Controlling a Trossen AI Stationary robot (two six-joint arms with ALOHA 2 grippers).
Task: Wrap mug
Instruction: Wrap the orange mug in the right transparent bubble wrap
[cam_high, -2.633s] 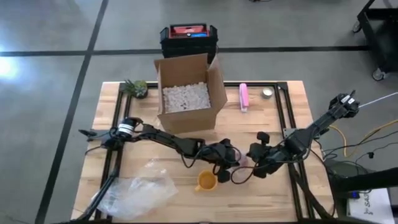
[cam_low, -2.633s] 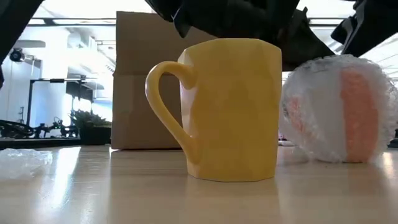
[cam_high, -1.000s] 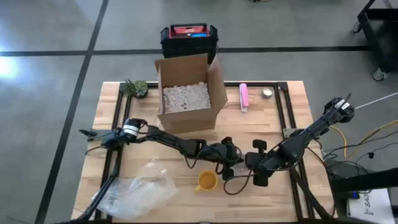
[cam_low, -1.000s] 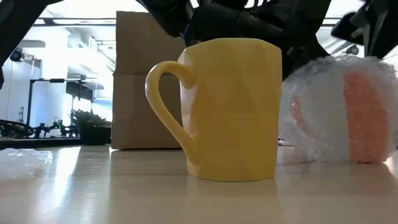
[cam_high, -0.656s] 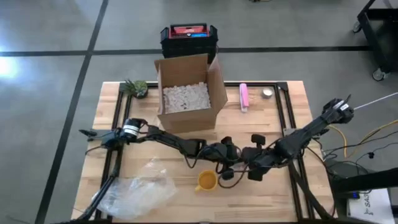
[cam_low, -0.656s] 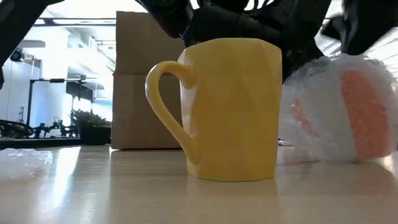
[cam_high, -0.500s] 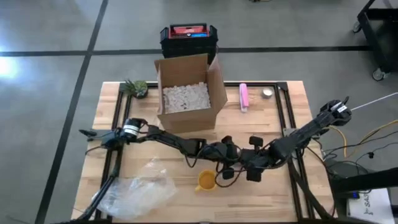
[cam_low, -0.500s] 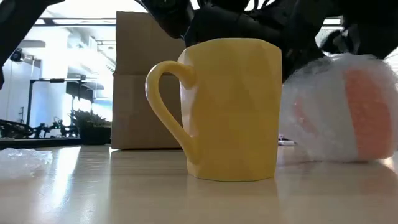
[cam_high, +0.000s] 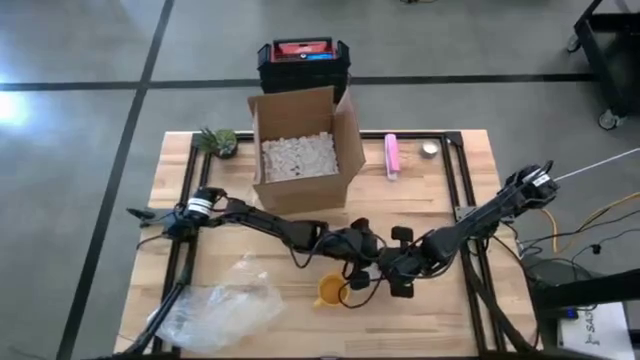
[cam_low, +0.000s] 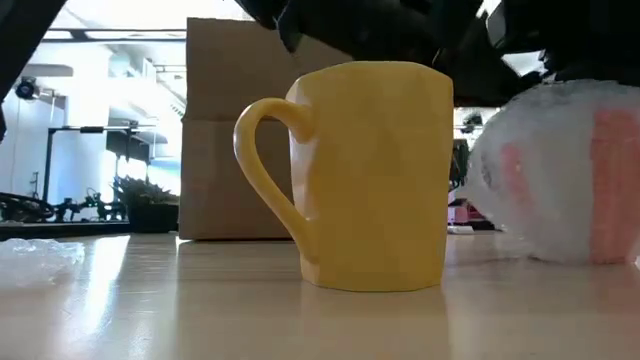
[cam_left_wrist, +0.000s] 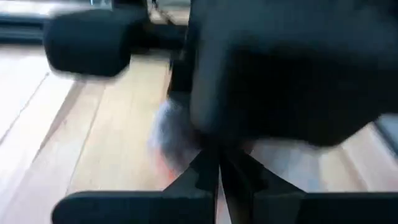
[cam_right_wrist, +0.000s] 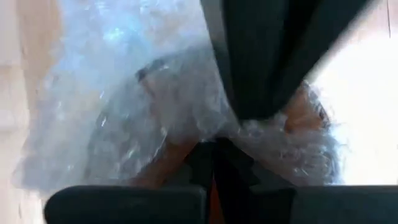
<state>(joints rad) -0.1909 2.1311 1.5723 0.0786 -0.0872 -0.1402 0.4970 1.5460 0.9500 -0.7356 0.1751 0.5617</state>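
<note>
Standing upright on the wooden bench (cam_high: 450, 190), a yellow mug (cam_low: 372, 175) sits bare near the front edge, its handle pointing sideways. Just beside it lies a pink mug bundled in bubble wrap (cam_low: 565, 175). Both the left gripper (cam_high: 362, 262) and right gripper (cam_high: 392, 270) crowd over that bundle, fingers pinched nearly closed on the wrap. Behind stands a cardboard box of packing peanuts (cam_high: 298, 150), and loose bubble wrap (cam_high: 220, 305) lies to the left.
</note>
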